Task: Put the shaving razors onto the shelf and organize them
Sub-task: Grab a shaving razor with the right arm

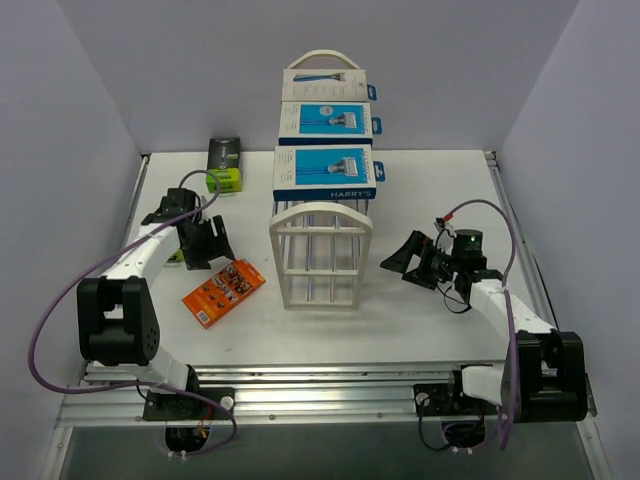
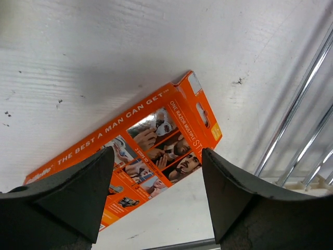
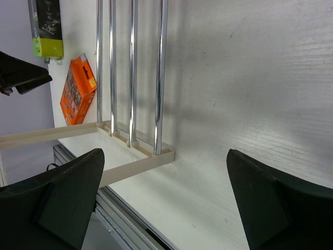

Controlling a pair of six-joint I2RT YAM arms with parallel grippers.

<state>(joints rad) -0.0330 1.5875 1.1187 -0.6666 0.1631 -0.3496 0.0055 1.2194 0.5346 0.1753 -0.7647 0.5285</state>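
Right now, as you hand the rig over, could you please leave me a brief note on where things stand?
Left hand: open, empty, near the orange box on the table.
Right hand: open, empty, beside the shelf.
Done: three blue-and-white boxes sit on the shelf.
To do: shelve the orange box and the black-and-green box at the table's far left.
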